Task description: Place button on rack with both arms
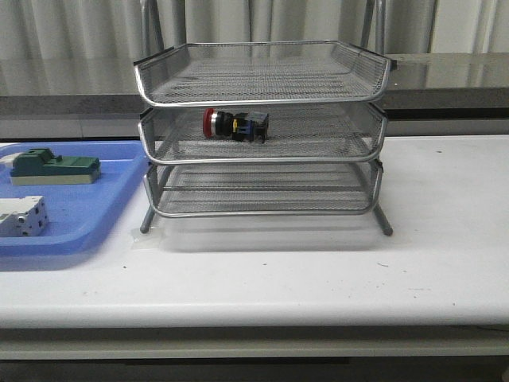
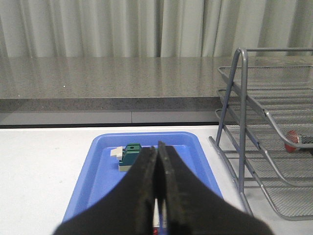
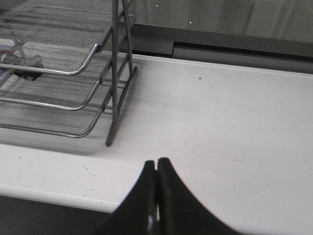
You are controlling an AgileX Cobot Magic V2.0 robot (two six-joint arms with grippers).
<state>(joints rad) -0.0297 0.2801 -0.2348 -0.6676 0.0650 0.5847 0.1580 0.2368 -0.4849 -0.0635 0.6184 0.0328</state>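
The button [image 1: 235,125], red cap to the left and blue-yellow block to the right, lies on its side in the middle tier of the silver wire rack [image 1: 262,87]. Its red cap [image 2: 292,139] peeks out in the left wrist view, and its dark body [image 3: 25,65] shows through the mesh in the right wrist view. My left gripper [image 2: 157,149] is shut and empty above the blue tray, left of the rack. My right gripper [image 3: 156,162] is shut and empty over bare table, right of the rack [image 3: 113,73]. Neither arm appears in the front view.
A flat blue tray [image 1: 75,235] lies left of the rack, holding a green block [image 1: 54,168] and a white-grey terminal block [image 1: 21,216]. A grey counter ledge [image 2: 107,88] runs behind the table. The table's front edge [image 3: 54,192] is close below my right gripper.
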